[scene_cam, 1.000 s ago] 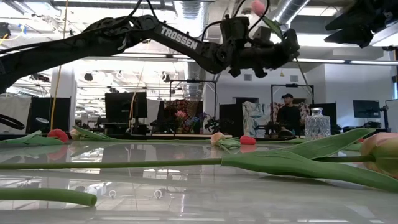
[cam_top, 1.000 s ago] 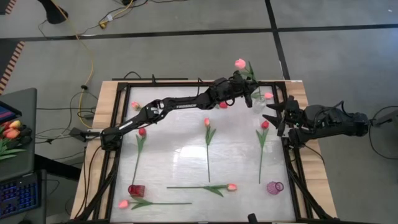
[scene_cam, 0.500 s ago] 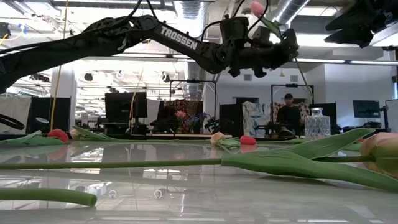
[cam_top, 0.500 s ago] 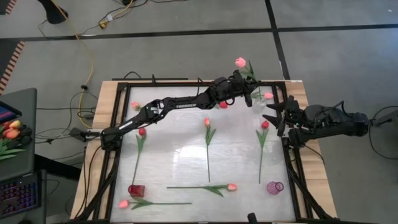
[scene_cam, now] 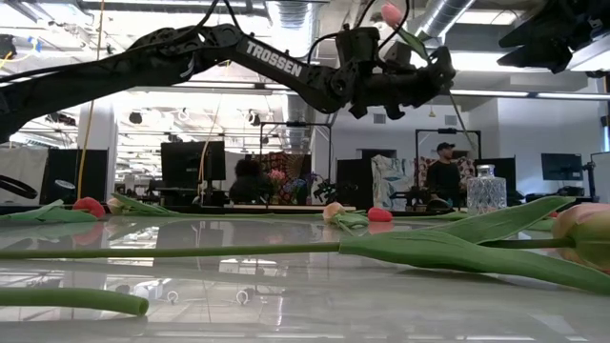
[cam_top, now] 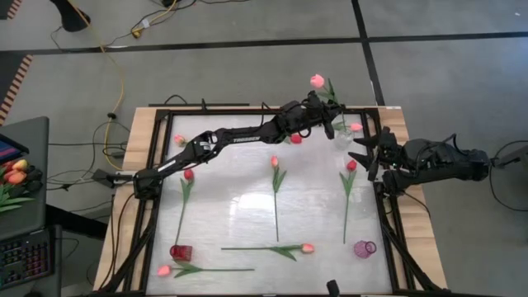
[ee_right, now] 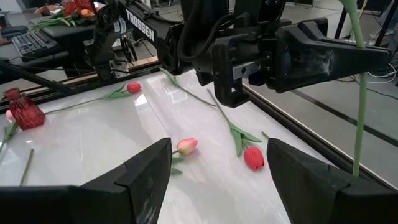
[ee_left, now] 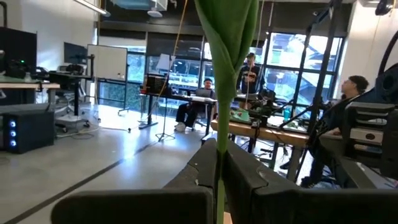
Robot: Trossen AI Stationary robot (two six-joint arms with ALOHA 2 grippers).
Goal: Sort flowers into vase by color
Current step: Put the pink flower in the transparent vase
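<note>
- My left end effector (cam_top: 328,120) was clamped fully closed on the thin green stem of a pink-headed artificial tulip (cam_top: 318,81), holding it upright above the far right part of the white glossy surface (cam_top: 239,206), with the head standing well clear above my fingers (scene_cam: 440,74).
- In my left wrist view the stem and its broad green leaf (ee_left: 227,37) ran straight up from between my closed fingers.
- The clear cut-glass vase (scene_cam: 485,191) stood near the far right corner, just beside where I held the flower; the stem's lower end was not yet in its mouth, as far as I could judge.
- My right end effector (cam_top: 365,154) waited at the right edge of the surface, its fingers (ee_right: 143,180) spread wide and holding nothing.
- Little of the sorting looked done: I could see no flower standing in the small red glass vase (cam_top: 181,252) at the near left or in the small purple glass vase (cam_top: 365,248) at the near right.
- Left lying flat were a red tulip (cam_top: 188,175) on the left, a salmon tulip (cam_top: 275,162) in the middle, a red tulip (cam_top: 351,166) on the right, two pink ones (cam_top: 308,247) along the near edge, and a few more heads (cam_top: 295,139) at the far side.
- I judged that nearly the whole job remained, this flower being among the first.
</note>
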